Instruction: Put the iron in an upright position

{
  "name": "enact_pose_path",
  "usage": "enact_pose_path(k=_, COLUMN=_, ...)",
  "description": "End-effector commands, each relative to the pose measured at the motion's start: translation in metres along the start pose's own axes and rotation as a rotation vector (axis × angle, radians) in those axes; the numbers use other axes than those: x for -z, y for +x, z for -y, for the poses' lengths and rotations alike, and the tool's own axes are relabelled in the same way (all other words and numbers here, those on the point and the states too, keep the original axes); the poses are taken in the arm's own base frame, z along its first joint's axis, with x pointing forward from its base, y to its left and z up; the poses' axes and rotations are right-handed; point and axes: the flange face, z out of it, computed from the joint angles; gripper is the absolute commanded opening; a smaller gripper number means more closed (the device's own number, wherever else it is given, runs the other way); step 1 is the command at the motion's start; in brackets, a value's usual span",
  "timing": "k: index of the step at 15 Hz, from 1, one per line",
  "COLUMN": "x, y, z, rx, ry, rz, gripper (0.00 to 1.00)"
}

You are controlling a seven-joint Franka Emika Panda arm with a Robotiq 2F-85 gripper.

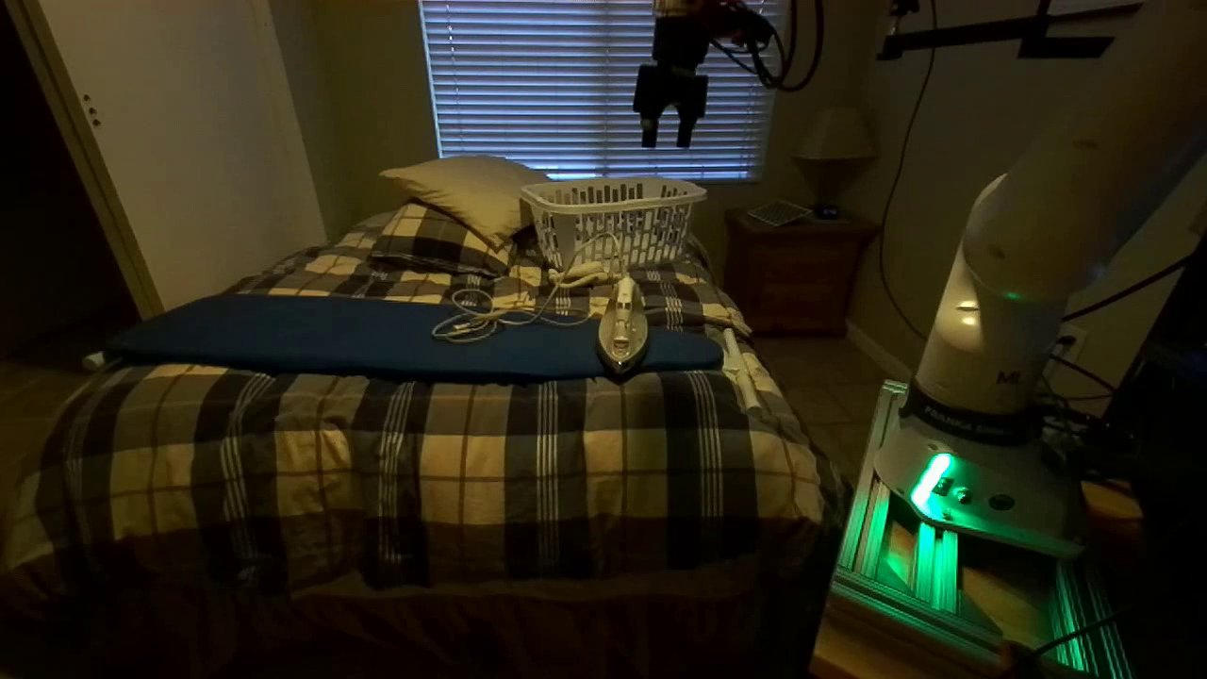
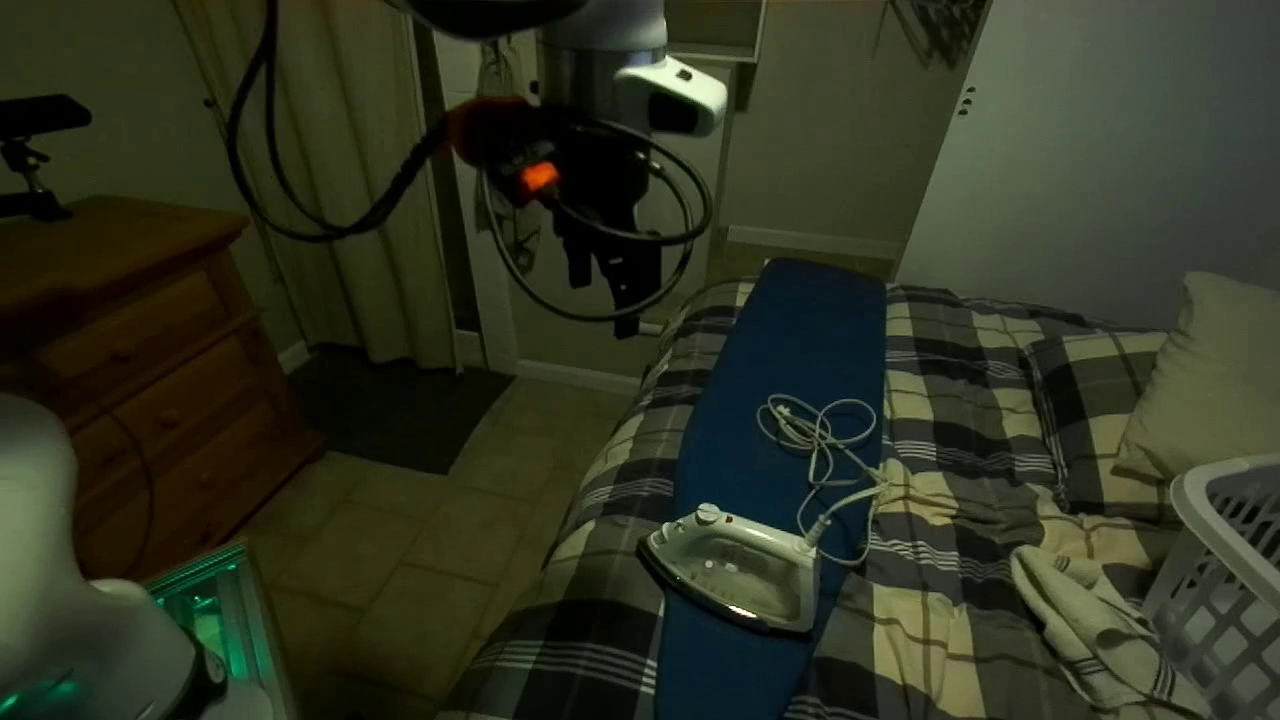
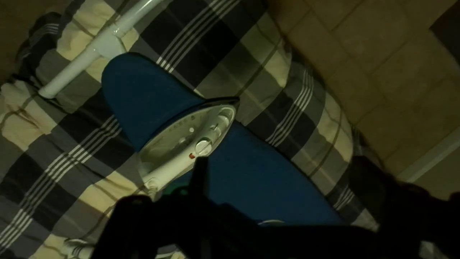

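Pincer [image 1: 667,143]: fingers spread apart with nothing between them, hanging high above the bed [image 1: 424,471] and touching nothing. The step in hand looks like the approach: shift it sideways until the handle [image 3: 172,167] lies midway between the fingers, and only then descend.

Handle: in the wrist view it runs aslant to the line joining the fingers, so a turn of the wrist seems wise, to close squarely across it and clear of the dial [image 3: 203,146].

Iron [image 2: 735,575]: below the pincer and well apart from it; in the wrist view it lies off toward one finger, not centred, though the dark there makes the true offset hard to judge. It lies flat, not yet upright.

Heel [image 2: 808,590]: the end to stand it on; lift, swing the nose [image 2: 660,542] upward, settle slowly, and let go only once it balances.

Ironing board: blue, tapered, laid on the bed, with the iron near one end; soft bedding could let it rock.

Cord [image 2: 818,440]: leaves the back of the handle and lies looped on the ironing board; keep it from under the heel.

Basket [image 1: 613,205]: farthest, standing on the bed beyond the heel, probably no hindrance.
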Motion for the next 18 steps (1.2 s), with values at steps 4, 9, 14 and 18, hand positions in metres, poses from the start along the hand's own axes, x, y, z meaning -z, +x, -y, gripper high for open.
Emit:
enact_pose_path(k=4, x=-0.109, y=0.008, z=-0.041, rx=-0.237, ry=-0.163, rz=-0.067, gripper=1.00)
enact_pose_path(k=9, x=-0.183, y=0.015, z=-0.049, rx=-0.362, ry=-0.202, rz=0.013, gripper=1.00)
enact_pose_path(k=14, x=-0.232, y=0.033, z=-0.055, rx=-0.426, ry=-0.168, rz=-0.017, gripper=1.00)
enact_pose_path(k=18, x=-0.261, y=0.046, z=-0.058, rx=-0.432, ry=-0.172, rz=-0.041, gripper=1.00)
